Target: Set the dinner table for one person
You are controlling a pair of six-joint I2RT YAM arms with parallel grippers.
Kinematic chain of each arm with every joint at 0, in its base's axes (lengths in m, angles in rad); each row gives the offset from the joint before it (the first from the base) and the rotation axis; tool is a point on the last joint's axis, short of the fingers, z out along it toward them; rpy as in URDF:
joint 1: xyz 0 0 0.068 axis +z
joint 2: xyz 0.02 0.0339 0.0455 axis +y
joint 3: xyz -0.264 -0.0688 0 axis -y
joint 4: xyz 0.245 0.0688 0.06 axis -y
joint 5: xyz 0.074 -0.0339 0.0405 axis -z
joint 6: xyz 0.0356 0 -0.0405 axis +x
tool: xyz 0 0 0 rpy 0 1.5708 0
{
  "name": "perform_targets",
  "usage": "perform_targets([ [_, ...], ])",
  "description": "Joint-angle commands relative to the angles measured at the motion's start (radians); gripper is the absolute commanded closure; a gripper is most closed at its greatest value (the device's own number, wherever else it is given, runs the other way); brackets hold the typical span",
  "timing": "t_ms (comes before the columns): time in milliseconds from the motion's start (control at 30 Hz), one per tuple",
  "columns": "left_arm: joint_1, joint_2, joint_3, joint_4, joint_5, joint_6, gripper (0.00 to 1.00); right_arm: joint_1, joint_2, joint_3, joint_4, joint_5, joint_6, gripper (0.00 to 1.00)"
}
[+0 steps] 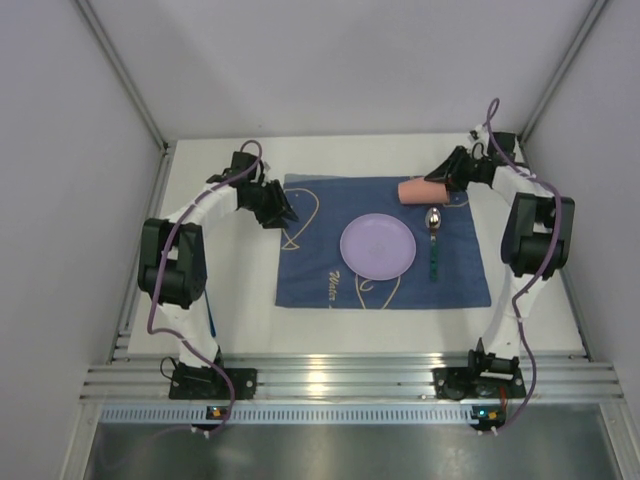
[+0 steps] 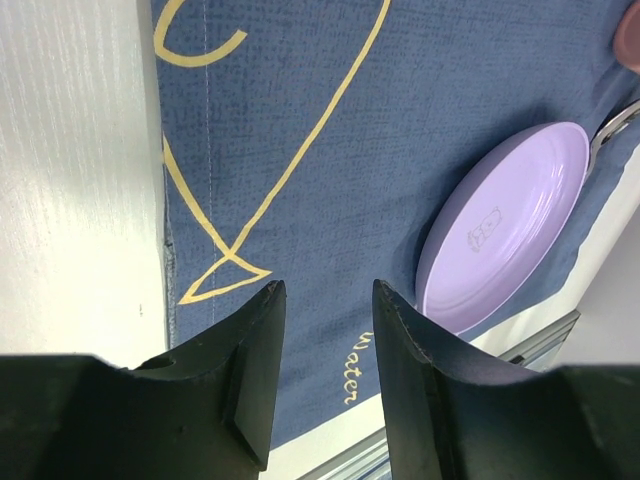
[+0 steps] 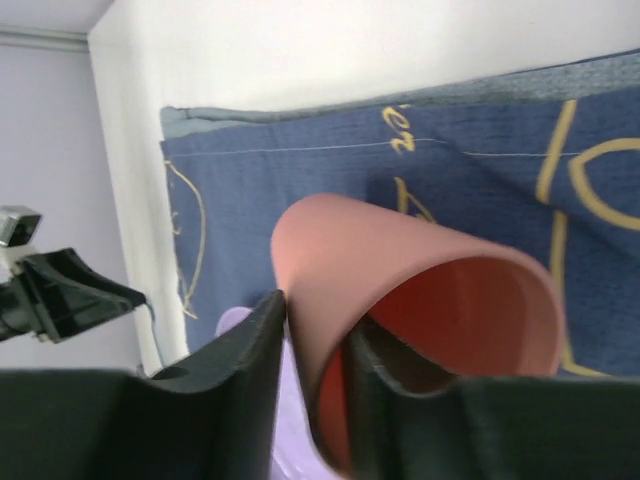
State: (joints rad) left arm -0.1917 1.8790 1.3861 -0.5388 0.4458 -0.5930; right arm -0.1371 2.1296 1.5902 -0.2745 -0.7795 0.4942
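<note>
Cup (image 1: pixel 418 190) tipped sideways, upper right of frame, axis running left-right | right gripper (image 1: pixel 446 184) pinches its rim | left gripper (image 1: pixel 284 209) parted, empty, farther off

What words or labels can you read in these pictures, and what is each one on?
"Water": yellow script on the blue cloth, near its edge.
Further yellow letters on the cloth in the right wrist view: cut off, unreadable.
The plate has a small stamped mark, too small to read.
The cup shows no lettering.
</note>
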Motion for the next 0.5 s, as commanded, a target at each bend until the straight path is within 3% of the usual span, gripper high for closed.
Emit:
perform_targets([
  [0, 0.000, 0.008, 0.027, 0.033, 0.024, 0.035, 0.55, 0.019, -0.091, 0.030, 0.003, -0.027, -0.032, 0.75],
  [167, 0.003, 0.015, 0.024, 0.022, 0.028, 0.058, 0.55, 0.019, -0.126, 0.115, -0.121, 0.049, -0.078, 0.93],
  [267, 0.008, 0.014, 0.024, 0.008, 0.027, 0.070, 0.55, 0.053, -0.129, 0.258, -0.347, 0.285, -0.208, 0.98],
  [300, 0.008, 0.011, 0.024, 0.007, 0.022, 0.073, 0.56, 0.071, -0.131, 0.292, -0.394, 0.472, -0.283, 1.00],
  [467, 0.009, 0.006, 0.036, -0.013, -0.001, 0.090, 0.57, 0.175, -0.137, 0.309, -0.468, 0.724, -0.338, 1.00],
])
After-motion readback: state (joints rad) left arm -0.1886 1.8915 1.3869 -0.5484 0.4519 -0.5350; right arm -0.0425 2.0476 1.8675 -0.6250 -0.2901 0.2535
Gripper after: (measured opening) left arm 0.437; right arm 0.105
